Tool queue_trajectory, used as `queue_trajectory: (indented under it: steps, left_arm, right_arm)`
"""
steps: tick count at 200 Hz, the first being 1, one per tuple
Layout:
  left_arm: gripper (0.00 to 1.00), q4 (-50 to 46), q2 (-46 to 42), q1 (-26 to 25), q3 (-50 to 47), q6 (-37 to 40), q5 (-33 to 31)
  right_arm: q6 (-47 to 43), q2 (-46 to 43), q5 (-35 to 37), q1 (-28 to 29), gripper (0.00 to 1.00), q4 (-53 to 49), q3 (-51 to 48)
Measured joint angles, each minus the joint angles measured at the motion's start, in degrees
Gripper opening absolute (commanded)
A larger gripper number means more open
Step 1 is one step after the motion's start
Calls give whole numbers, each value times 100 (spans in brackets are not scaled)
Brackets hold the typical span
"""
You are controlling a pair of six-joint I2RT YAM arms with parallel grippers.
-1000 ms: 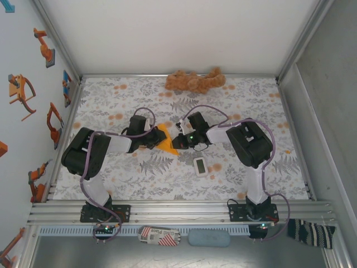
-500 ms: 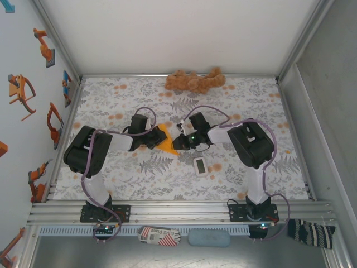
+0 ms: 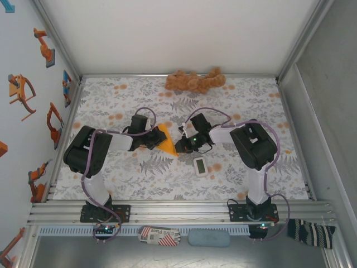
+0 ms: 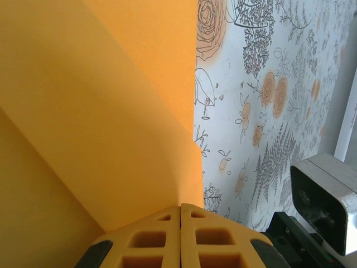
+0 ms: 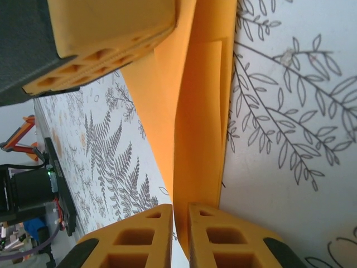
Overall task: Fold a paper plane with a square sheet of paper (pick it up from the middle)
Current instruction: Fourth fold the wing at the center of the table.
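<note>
The square sheet of paper [image 3: 166, 140] is a creased orange shape, roughly triangular, resting on the patterned table between my two grippers. My left gripper [image 3: 152, 138] is shut on its left side; in the left wrist view the orange fingertips [image 4: 167, 215] meet with the paper [image 4: 100, 111] running out from between them. My right gripper [image 3: 183, 143] sits at the paper's right tip. In the right wrist view its jaws [image 5: 179, 209] stand slightly apart, with the folded paper [image 5: 198, 139] passing loosely through the narrow gap. The left gripper's finger [image 5: 106, 33] clamps the paper's far end.
A small white device [image 3: 201, 166] lies on the table just in front of the right gripper. A brown plush toy [image 3: 195, 81] lies at the back edge. Enclosure walls close in on the left, back and right; a metal rail [image 3: 178, 212] runs along the front.
The right jaws have parted a little from fully shut and the right gripper has eased slightly to the right. The left gripper and the paper have hardly moved.
</note>
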Motion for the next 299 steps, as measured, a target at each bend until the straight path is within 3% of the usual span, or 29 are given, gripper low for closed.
queue_trajectory:
  steps: [299]
  left_arm:
    - [10,-448,120,0,264,92,-109]
  right_arm:
    - [-321,7,131,0,10,-396,101]
